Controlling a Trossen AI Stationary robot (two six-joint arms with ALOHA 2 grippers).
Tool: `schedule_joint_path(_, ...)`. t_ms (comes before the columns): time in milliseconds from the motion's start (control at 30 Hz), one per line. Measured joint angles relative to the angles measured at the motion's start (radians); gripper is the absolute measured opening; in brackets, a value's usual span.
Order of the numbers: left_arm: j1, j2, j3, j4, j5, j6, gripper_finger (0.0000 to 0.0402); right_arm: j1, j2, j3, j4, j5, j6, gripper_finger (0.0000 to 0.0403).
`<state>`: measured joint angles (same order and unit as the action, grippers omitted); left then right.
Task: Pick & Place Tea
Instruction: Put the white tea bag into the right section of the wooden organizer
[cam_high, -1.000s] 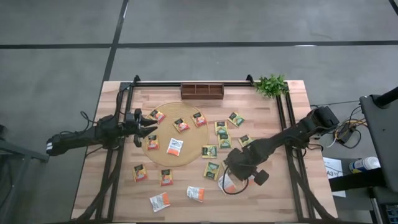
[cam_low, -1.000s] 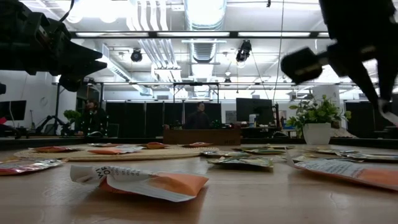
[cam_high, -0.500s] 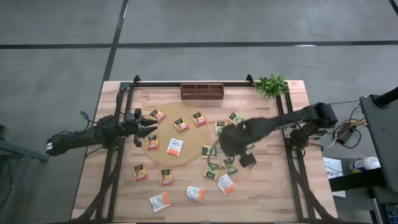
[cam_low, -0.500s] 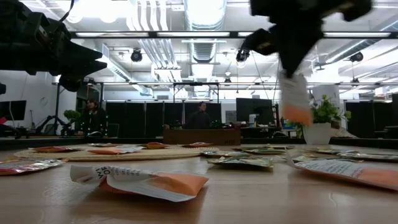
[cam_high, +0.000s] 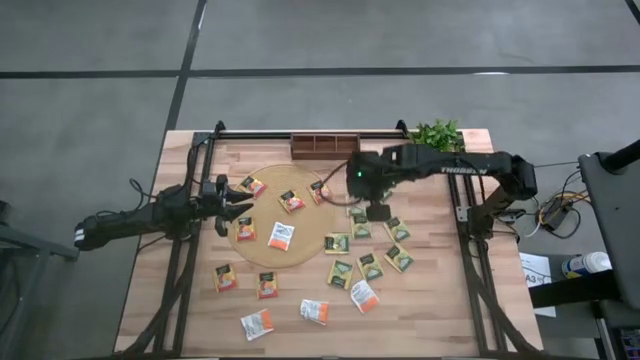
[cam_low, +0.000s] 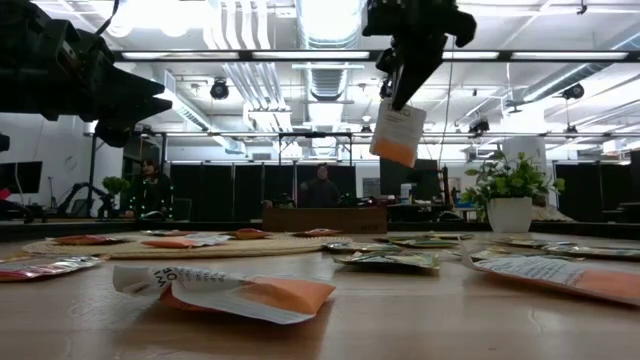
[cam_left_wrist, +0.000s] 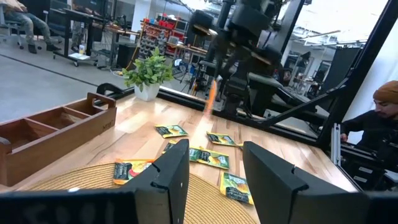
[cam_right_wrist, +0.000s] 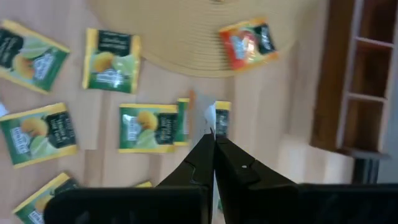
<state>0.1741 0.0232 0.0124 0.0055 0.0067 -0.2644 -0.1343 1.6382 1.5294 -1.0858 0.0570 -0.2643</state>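
Tea sachet (cam_low: 397, 131) is hanging from my right gripper (cam_low: 408, 72), fingers pinched tight on its top edge, high above the table near the wooden tray (cam_high: 325, 146). It is looking light, thin and floppy, so an edge pinch is suiting it. My wrist view is showing it only edge-on. My left gripper (cam_high: 243, 202) is waiting half-open, empty, over the mat (cam_high: 262, 254).

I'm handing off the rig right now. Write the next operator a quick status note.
Right gripper: shut on a white-and-orange sachet, carried high above the table, near the wooden tray.
Left gripper: open, empty, hovering over the round mat's left edge.
Tea: orange and white sachets on the mat, green ones right of it, more along the near side.
Done: no sachets seen in the tray.
Left: place the held sachet, then the rest.
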Motion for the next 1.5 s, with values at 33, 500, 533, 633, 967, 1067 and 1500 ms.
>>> schedule_joint_path(33, 0.0, 0.0, 0.0, 0.0, 0.0, 0.0, 0.0145, -0.011, 0.0, 0.008, -0.007, 0.002, 0.001, 0.0008)
schedule_joint_path(500, 0.0, 0.0, 0.0, 0.001, 0.0, 0.0, 0.0145, -0.142, 0.115, 0.167, -0.122, 0.056, -0.019, 0.0008)
schedule_joint_path(533, 0.0, 0.0, 0.0, 0.001, 0.0, 0.0, 0.0145, -0.153, 0.127, 0.18, -0.119, 0.06, -0.027, 0.0008)
schedule_joint_path(633, 0.0, 0.0, 0.0, 0.001, 0.0, 0.0, 0.0145, -0.185, 0.163, 0.22, -0.113, 0.085, -0.051, 0.0008)
schedule_joint_path(967, 0.0, 0.0, 0.0, 0.001, 0.0, 0.0, 0.0145, -0.312, 0.275, 0.346, -0.101, 0.156, -0.211, 0.0008)
schedule_joint_path(1067, 0.0, 0.0, 0.0, 0.001, 0.0, 0.0, 0.0145, -0.345, 0.325, 0.407, -0.108, 0.156, -0.258, 0.0008)
schedule_joint_path(1500, 0.0, 0.0, 0.0, 0.002, 0.0, 0.0, 0.0145, -0.399, 0.563, 0.734, -0.184, 0.108, -0.342, 0.0008)
